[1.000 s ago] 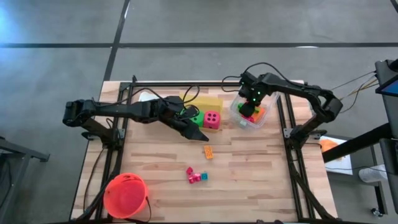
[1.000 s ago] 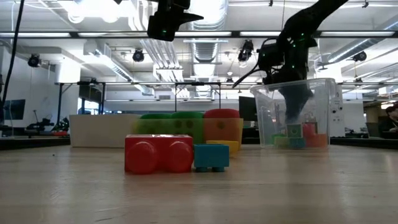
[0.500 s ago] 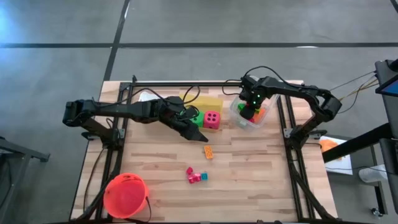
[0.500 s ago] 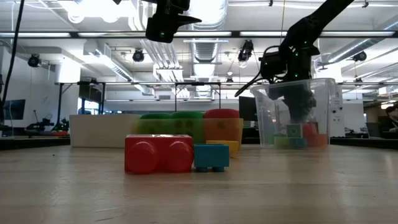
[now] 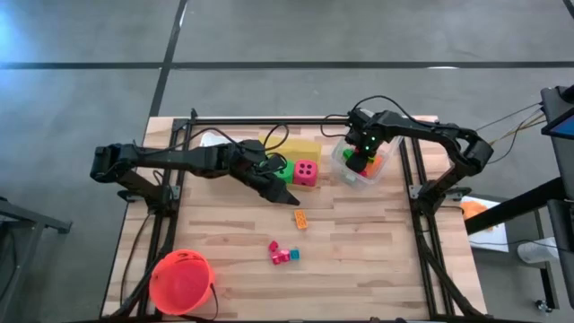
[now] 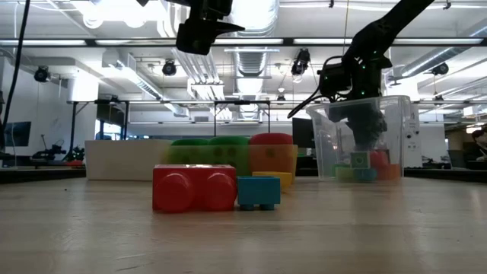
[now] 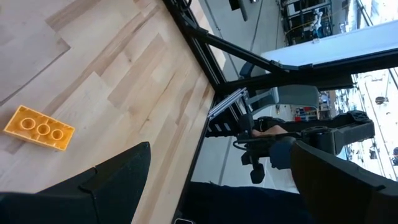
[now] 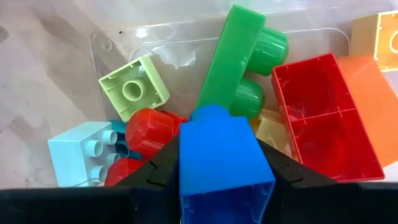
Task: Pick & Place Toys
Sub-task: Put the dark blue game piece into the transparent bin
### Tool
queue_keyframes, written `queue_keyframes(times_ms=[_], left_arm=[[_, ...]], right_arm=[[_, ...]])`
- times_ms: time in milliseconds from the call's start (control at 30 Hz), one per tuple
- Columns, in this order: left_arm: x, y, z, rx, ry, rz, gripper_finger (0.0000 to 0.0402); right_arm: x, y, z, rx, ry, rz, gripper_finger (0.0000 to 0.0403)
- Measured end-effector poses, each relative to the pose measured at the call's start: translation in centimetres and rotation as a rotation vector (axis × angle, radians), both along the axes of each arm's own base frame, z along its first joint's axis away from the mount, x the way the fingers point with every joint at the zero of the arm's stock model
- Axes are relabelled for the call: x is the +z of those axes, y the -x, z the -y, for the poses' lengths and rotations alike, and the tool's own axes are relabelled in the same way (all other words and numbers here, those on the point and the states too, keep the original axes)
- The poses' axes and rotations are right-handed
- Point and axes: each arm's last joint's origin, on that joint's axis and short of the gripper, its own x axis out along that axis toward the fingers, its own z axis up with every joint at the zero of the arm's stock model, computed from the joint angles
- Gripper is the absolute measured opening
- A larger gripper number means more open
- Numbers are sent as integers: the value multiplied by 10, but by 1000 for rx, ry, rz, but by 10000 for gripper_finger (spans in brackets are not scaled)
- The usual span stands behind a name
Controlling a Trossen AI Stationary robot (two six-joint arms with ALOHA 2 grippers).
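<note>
Two tools are in play over the wooden tabletop (image 5: 359,233). Starting on the left, the left tool (image 5: 285,193) hangs above the middle of the tabletop with its fingers spread wide apart and nothing between them. Just beyond it, toward the right and the near edge, lies the orange block (image 5: 300,218), flat on the wood with its hollow underside up; the left wrist view catches it beside one finger, apart from it (image 7: 38,127). Behind the left tool sit the green die (image 5: 283,171) and the pink-red die (image 5: 307,172), side by side, inside the yellow bin (image 5: 305,148). Closer to the near edge, a red block (image 6: 194,188) and a small blue block (image 6: 258,191) rest touching each other, well clear of both tools. The orange-red bucket (image 5: 182,282) stands at the near left corner.

Over to the right, the right tool (image 5: 362,151) reaches down into the clear bin (image 5: 343,169). Its fingers are clamped on a blue brick (image 8: 222,163), held just above the pile: a green brick (image 8: 231,59), an upturned red brick (image 8: 323,115), a pale green block (image 8: 134,87) and a light blue block (image 8: 81,152). No writing reads anywhere.
</note>
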Motion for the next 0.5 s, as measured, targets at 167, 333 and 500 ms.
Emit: queue_keyframes(times_ms=[167, 333, 500], left_arm=[[-1, 0, 0, 0, 1, -7, 368], [-1, 1, 0, -1, 1, -12, 368], [-2, 1, 0, -3, 2, -19, 368]], right_arm=[[0, 0, 0, -3, -3, 5, 158], [0, -1, 0, 3, -10, 16, 204], [0, -1, -1, 2, -45, 40, 252]])
